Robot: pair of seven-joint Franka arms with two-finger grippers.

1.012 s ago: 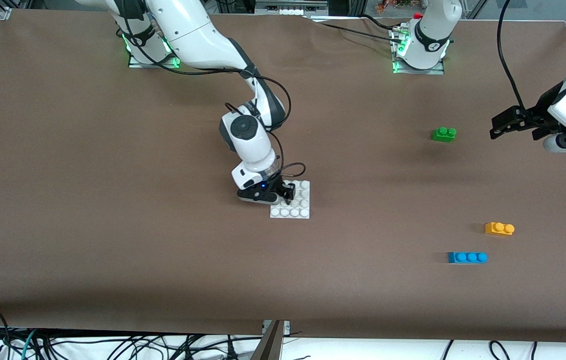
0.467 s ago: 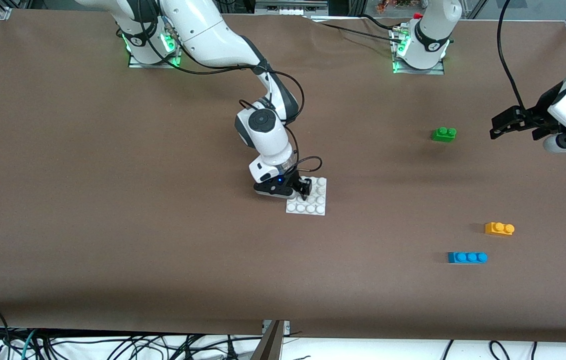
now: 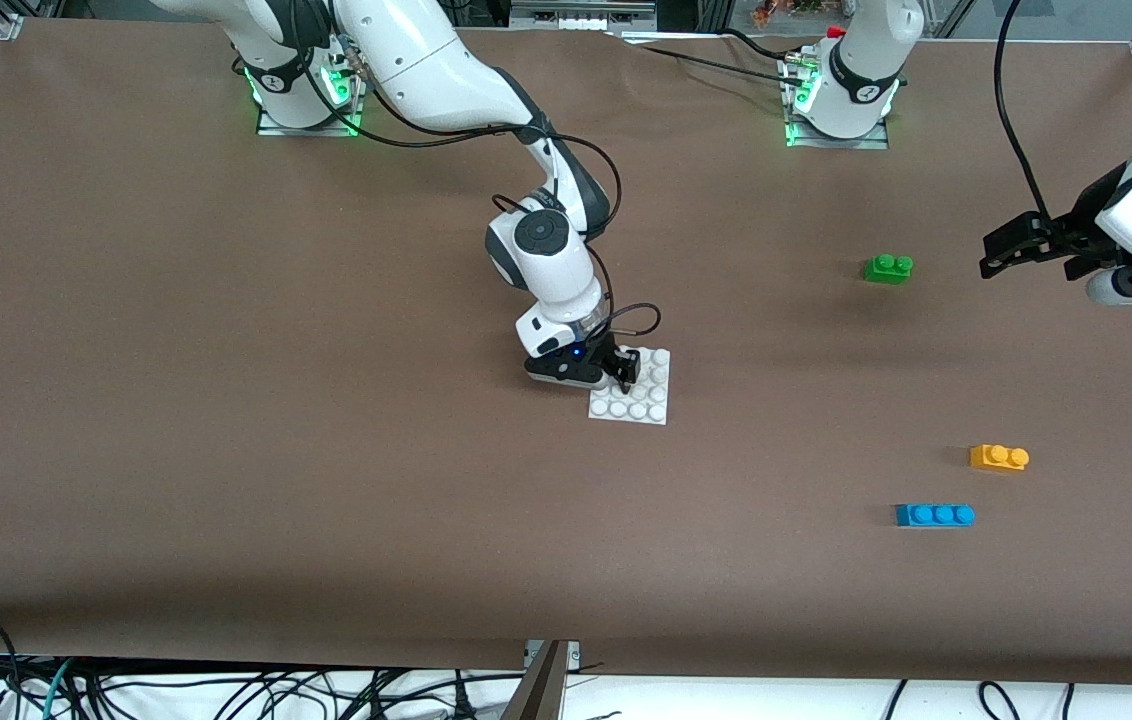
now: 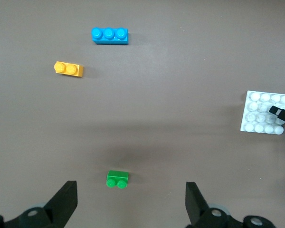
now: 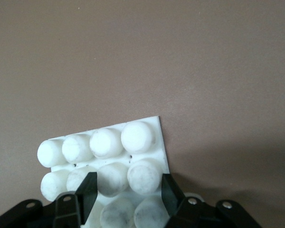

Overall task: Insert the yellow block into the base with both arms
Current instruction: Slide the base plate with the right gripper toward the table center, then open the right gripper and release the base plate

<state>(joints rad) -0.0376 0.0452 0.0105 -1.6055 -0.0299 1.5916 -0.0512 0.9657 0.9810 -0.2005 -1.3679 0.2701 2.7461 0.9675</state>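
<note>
The right gripper (image 3: 623, 372) is clamped on the base (image 3: 648, 402). The yellow block (image 3: 998, 457) lies well apart from it — much closer to the left gripper (image 3: 994, 258), which hangs spread wide and empty, the block's long axis running along the table's length.

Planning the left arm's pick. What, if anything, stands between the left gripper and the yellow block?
Nothing visible. The left gripper hangs open over bare table, waiting. The green brick lies off to one side, farther from the front camera than the yellow block; the blue brick lies nearer.
</note>
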